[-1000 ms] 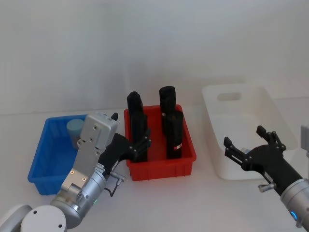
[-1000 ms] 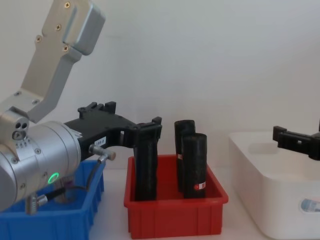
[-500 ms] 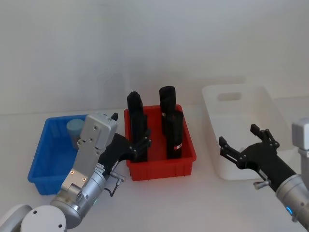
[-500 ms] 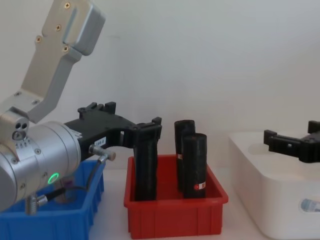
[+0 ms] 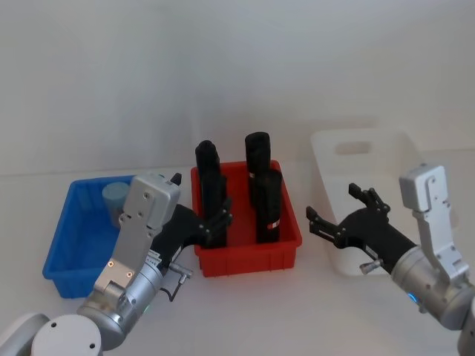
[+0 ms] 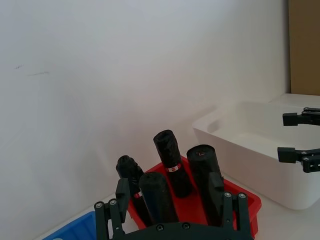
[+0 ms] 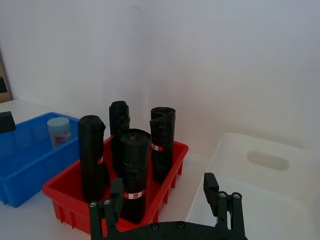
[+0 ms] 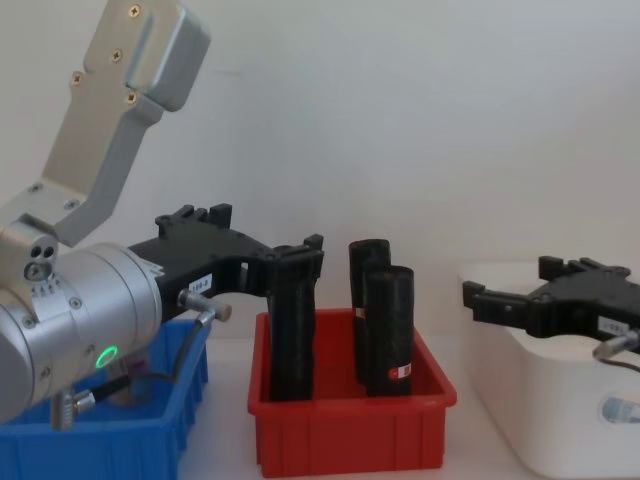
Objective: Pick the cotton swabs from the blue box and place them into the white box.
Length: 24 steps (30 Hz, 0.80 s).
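Head view first: I take the red bin as my landmark, sitting mid-table with four tall black rolls standing in it. To its left, just beside it, is the blue box, and one jar of cotton swabs stands in that box's far corner, pale lid up. To the bin's right sits the white box. My left gripper is parked at the bin's near left corner, fingers apart. My right gripper hangs between the bin's right wall and the white box's near left corner, its fingers spread and holding nothing.

Left wrist view: both left fingers frame the black rolls, with the white box beyond the red bin and the right gripper over that box's edge.

Right wrist view: the right fingers stand wide apart, the red bin ahead of them, the swab jar upright in the blue box past the bin.

Chest view: the left gripper is level with the roll tops at the bin's left end; the right gripper hovers right of the bin, by the white box's left wall. Low in the white box I see a faint pale shape, possibly a jar, though I cannot be sure.
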### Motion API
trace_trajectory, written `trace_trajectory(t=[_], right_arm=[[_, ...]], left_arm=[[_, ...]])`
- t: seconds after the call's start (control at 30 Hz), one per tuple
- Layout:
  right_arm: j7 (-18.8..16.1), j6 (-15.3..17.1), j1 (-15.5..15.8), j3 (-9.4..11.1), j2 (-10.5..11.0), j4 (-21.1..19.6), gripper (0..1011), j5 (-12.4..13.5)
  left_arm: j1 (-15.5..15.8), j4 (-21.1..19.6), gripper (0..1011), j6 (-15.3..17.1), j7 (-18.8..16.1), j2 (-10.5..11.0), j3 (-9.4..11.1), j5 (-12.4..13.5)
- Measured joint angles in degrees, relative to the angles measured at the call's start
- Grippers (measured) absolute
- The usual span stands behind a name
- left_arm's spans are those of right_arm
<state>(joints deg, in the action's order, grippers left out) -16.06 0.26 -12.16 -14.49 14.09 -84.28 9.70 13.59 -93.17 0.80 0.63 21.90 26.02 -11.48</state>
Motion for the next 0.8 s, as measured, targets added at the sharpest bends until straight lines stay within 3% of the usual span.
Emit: trace_trajectory(t=[0.47, 0.8], right_arm=[[-7.1, -4.6, -10.6, -1.8, -4.9, 16.1, 1002, -3.0], [-9.8, -8.0, -17.0, -2.7, -7.8, 26.4, 1002, -4.3]], left_arm=[[0.0, 0.0, 1000, 0.0, 0.0, 0.0, 0.0, 0.0], [0.0, 0.0, 1000, 0.0, 0.0, 0.0, 0.0, 0.0]])
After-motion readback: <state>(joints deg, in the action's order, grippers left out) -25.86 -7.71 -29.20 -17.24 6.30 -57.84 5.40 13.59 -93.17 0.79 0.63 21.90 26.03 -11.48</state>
